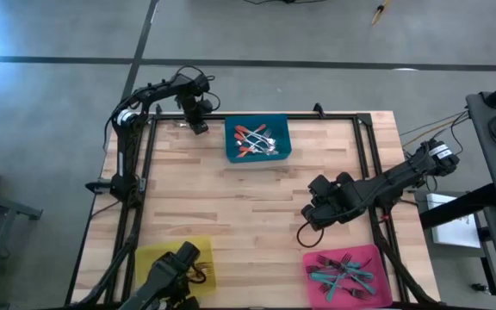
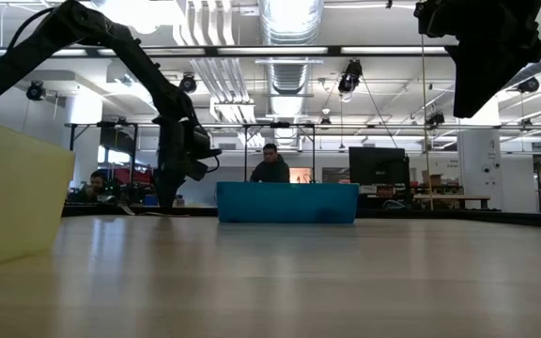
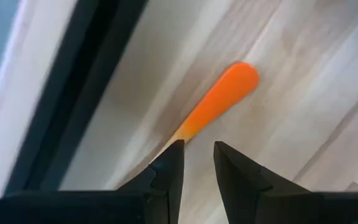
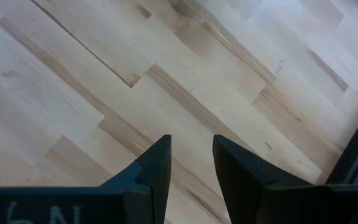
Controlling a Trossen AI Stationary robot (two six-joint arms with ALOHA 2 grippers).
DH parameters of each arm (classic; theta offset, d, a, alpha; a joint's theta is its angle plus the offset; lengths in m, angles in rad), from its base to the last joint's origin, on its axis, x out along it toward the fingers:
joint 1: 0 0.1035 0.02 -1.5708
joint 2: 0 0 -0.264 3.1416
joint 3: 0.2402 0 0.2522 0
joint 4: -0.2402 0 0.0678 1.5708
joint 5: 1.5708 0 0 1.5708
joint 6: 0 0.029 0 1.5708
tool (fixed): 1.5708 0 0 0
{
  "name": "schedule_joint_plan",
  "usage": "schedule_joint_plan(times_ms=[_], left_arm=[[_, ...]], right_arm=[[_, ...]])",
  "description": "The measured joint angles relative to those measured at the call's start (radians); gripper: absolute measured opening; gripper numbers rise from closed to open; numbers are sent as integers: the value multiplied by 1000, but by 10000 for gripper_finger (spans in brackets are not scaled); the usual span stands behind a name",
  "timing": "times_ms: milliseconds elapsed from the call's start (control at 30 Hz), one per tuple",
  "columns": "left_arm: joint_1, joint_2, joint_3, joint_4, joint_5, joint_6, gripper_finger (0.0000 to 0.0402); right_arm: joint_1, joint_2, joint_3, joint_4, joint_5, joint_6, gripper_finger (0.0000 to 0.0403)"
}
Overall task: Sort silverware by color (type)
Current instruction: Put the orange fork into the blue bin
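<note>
Fork head hidden behind claw
The orange-handled fork (image 3: 219, 99) has its head hidden behind the left claw (image 3: 197, 165); whether they touch is unclear.

Robot arms: three dark arms, the left and right ones each with one two-finger gripper: left gripper (image 1: 198, 127), right gripper (image 1: 311, 216).
Flat rectangular plastic bins: three: one blue bin (image 1: 257, 140) just beside the left gripper, one pink bin (image 1: 349, 272) near the right gripper, one yellow bin (image 1: 176, 263) well apart from both.
Orange-handled forks: one loose orange-handled fork (image 3: 219, 99) on the wood at the left gripper's fingertips; several more in the blue bin, count unclear.
Teal-handled forks (image 1: 343, 274): several in the pink bin, too tangled to count.
People: two beyond the table.
</note>
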Motion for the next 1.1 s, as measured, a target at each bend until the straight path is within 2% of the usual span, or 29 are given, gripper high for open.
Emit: schedule_joint_plan(times_ms=[167,667,733,867,1100], left_arm=[[-10,1,-3,-52,46,-11,77],[-12,-39,-3,-61,47,-8,77],[-11,-40,-3,-61,24,6,77],[-14,-40,-3,-42,-89,48,77],[-14,-40,-2,-33,-93,68,77]], right_arm=[[0,0,0,3,0,-4,112],[0,0,-2,15,0,-14,112],[0,0,-3,15,0,-14,112],[0,0,-3,15,0,-25,112],[0,0,-3,20,0,-40,112]])
